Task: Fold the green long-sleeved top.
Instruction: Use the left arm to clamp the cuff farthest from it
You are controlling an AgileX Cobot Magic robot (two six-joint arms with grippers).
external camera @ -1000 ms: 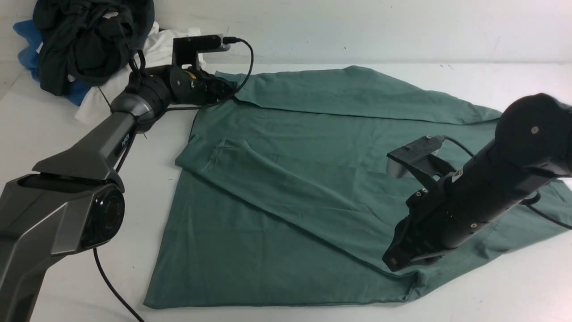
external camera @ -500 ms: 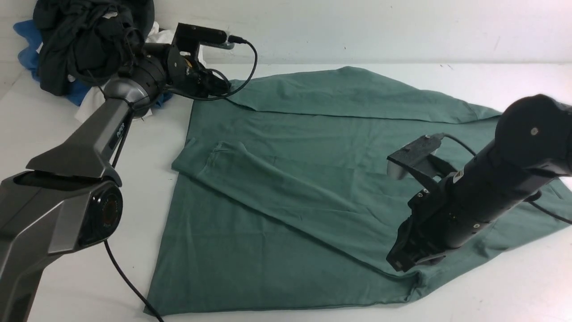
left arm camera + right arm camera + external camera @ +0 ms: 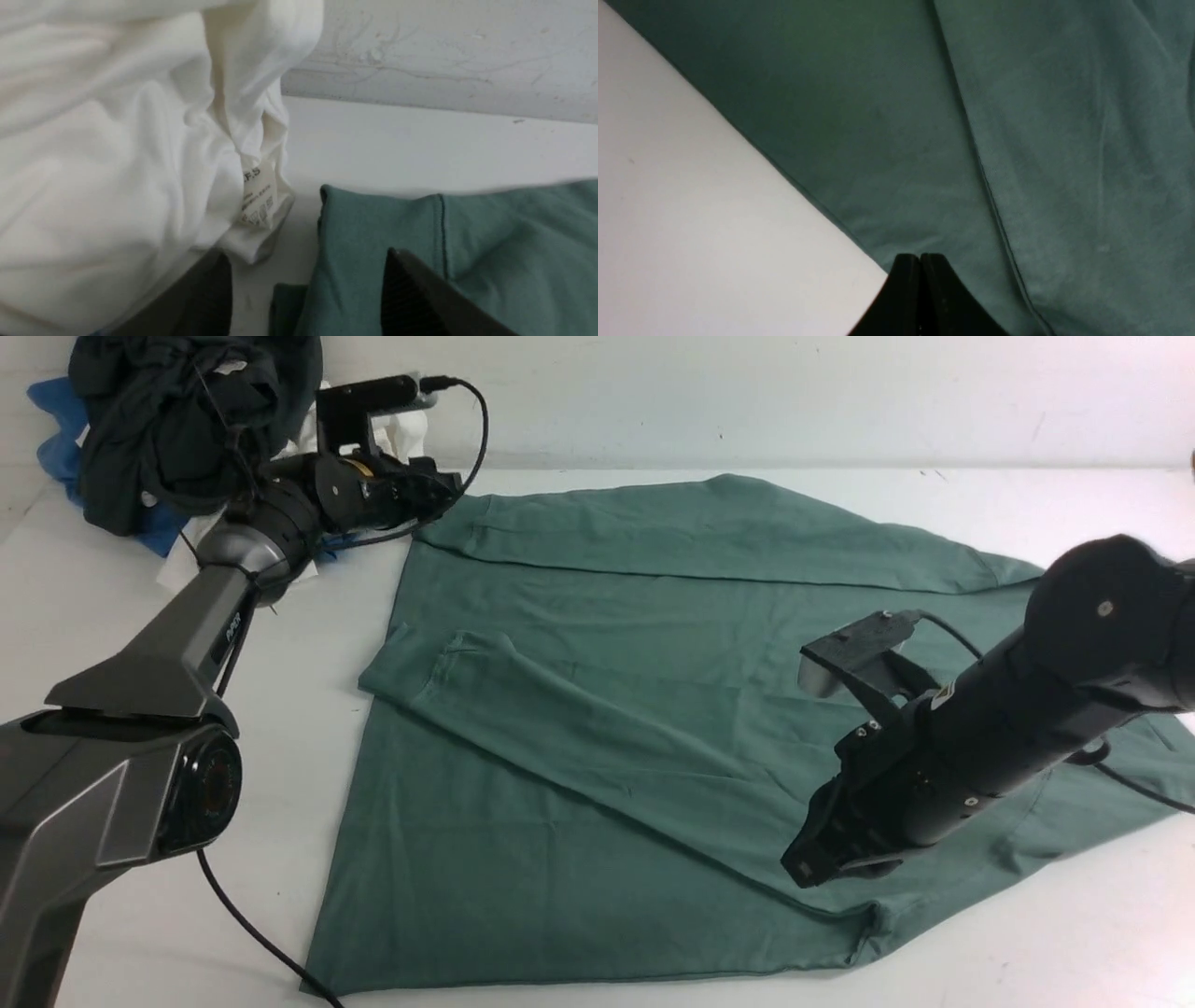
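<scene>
White desk (image 3: 934,952) against a pale wall (image 3: 840,392). Spread flat over most of the desk's middle: the green long-sleeved top (image 3: 485,896), with the near sleeve (image 3: 597,747) folded slantwise across the body and the far sleeve (image 3: 728,532) laid along the edge toward the wall.

Left arm (image 3: 177,653) stretched far forward to the top's far left corner. Left jaws spread wide in the left wrist view, one over the green cloth, the other by the white cloth, nothing pinched between.

Right arm (image 3: 1027,709) angled down over the top's near right part. Right jaws pressed together, tips above the hem where green cloth meets bare desk. No cloth seen between them. Held above the top, not touching it.

In the far left corner, behind the left arm, a heap of other clothes: black garment (image 3: 159,420) uppermost, white garment (image 3: 93,140) under and beside it, blue garment (image 3: 47,397) at the left side and underneath.

Cuff (image 3: 378,224) of the far sleeve flat on the desk, just beside the white garment, a narrow strip of desk between.

Smallest: printed label (image 3: 257,196) at the white garment's hem, near the cuff.
</scene>
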